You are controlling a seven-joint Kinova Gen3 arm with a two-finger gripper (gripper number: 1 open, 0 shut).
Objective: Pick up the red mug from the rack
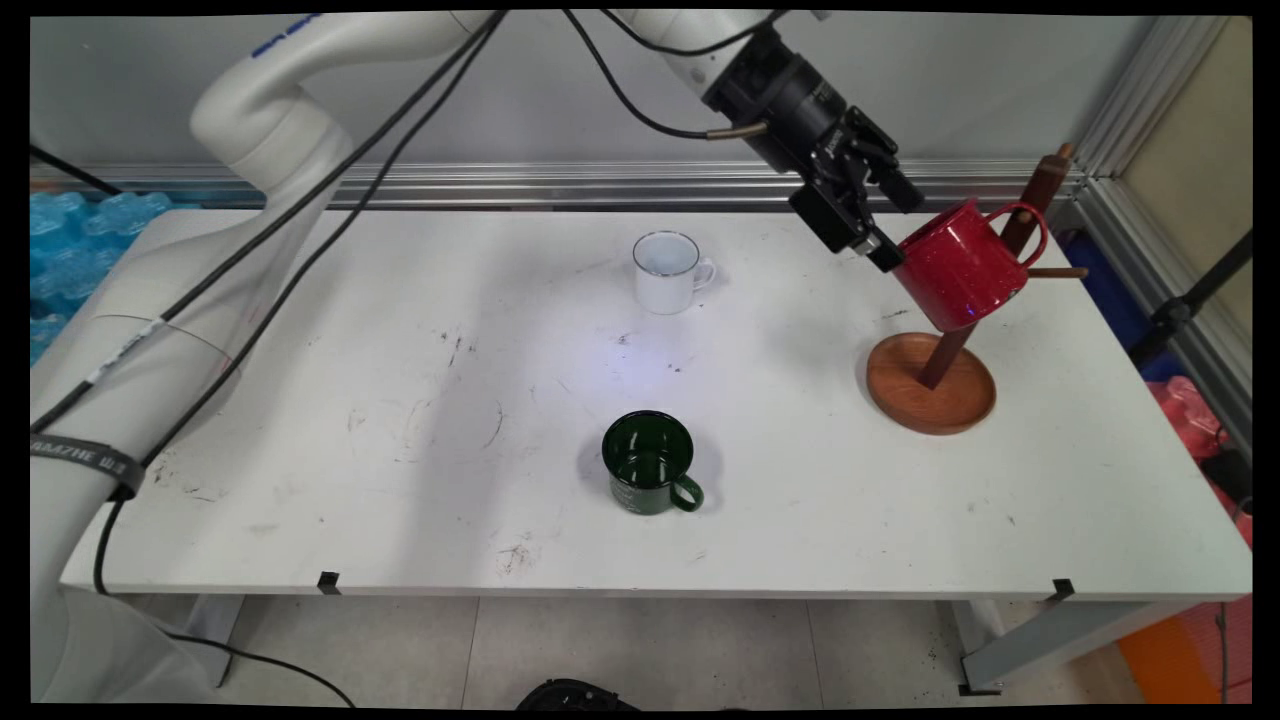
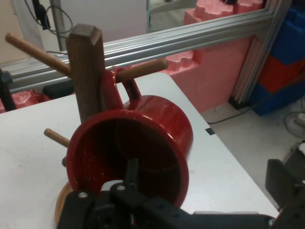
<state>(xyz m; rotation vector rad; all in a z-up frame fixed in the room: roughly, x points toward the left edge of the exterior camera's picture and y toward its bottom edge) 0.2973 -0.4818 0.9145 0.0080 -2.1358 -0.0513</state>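
**A:** While the gripper (image 1: 885,235) sits high at the table's far right, what's it on?

**B:** Red mug (image 1: 958,265), tilted, off the table. One finger (image 2: 131,174) is inside the mug, the other outside the rim, but it's not clamped on the mug wall. Mug handle (image 2: 119,88) is looped over a peg (image 2: 143,70) of the wooden mug tree (image 1: 1035,195).

**A:** Count of mugs?

**B:** Three. One red on the mug tree, one white mug (image 1: 668,272) upright at the far middle, one green mug (image 1: 650,462) upright near the front middle. White and green are well apart from each other and from the tree.

**A:** Stands?

**B:** One mug tree, round wooden base (image 1: 932,385) on the white table (image 1: 400,400), post upright. Hand view shows three pegs.
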